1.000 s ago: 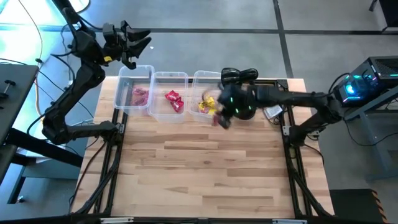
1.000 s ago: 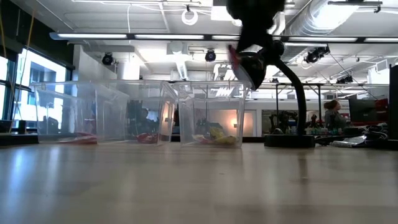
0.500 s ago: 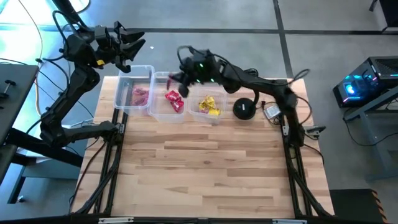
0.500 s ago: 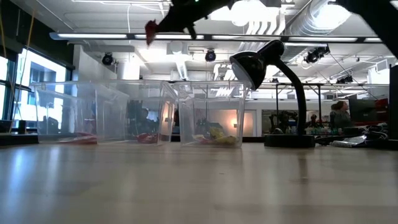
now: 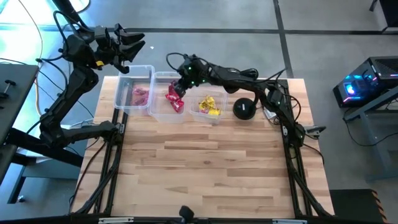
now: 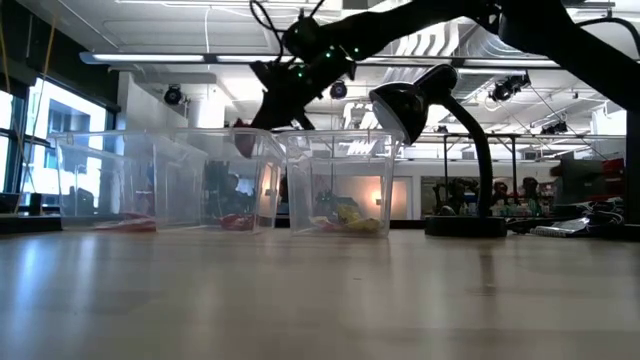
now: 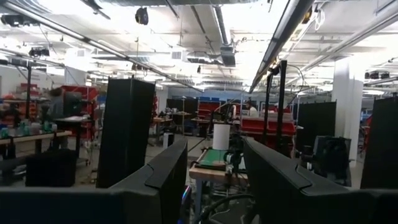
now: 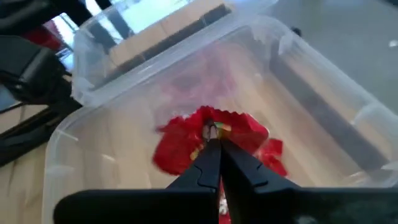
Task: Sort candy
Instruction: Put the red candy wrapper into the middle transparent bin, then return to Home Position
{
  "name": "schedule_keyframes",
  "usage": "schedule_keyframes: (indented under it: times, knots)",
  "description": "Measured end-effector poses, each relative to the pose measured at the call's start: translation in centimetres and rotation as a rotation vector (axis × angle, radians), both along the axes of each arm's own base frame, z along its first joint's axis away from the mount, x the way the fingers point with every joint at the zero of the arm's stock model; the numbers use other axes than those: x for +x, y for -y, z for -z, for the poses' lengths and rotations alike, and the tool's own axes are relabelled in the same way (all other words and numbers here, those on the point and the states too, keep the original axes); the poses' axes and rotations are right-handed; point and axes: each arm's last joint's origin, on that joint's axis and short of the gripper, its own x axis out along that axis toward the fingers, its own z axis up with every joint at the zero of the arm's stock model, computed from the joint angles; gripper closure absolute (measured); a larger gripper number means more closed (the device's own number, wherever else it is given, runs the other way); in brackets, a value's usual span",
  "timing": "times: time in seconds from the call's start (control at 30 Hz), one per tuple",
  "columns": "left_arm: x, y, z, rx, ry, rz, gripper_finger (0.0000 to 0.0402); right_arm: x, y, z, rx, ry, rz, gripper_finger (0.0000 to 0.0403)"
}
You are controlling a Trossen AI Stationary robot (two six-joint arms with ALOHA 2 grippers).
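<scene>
1. Swinging across from the lamp (image 5: pixel 244 109) side, the right gripper (image 5: pixel 178 91) is now lowering over the middle tub (image 5: pixel 169 78), at its 3 o'clock rim
2. Its jaws are pinching a red candy (image 8: pixel 208 134) closed, just above the red pile (image 5: pixel 173 102); release looks imminent
3. Left gripper (image 5: pixel 134 42) is idling at the table's 11 o'clock, jaws spread

Along the far edge of the table

We see three clear tubs (image 5: pixel 134 86) (image 5: pixel 166 96) (image 5: pixel 205 93) in a row along the wooden table's (image 5: pixel 205 168) far edge, a black desk lamp (image 5: pixel 244 109) just beside them toward the far right corner, and a lit computer case (image 5: pixel 367 84) off the table's right edge.
</scene>
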Motion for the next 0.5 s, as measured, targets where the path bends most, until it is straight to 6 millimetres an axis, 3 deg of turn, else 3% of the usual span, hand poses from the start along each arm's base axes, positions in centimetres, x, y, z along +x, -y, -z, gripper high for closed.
schedule_keyframes:
  times: [0.1, 0.3, 0.43, 0.5]
  knots:
    - [-0.1, 0.1, 0.0, 0.000, 0.001, 0.000, 0.0249, 0.1, 0.0, -0.3, 0.026, 0.032, -0.031, 0.0382]
    - [-0.1, 0.2, -0.1, 0.002, 0.002, -0.001, 0.0249, 0.2, -0.2, -3.2, -0.044, 0.109, -0.050, 0.0299]
    - [-0.2, 0.3, 0.5, -0.041, -0.049, -0.011, 0.0251, -0.7, -0.2, -7.1, -0.151, 0.161, -0.081, 0.0256]
    - [-0.2, 0.6, 1.2, -0.016, -0.106, -0.023, 0.0261, -2.2, -0.5, -9.5, -0.217, 0.207, -0.099, 0.0247]
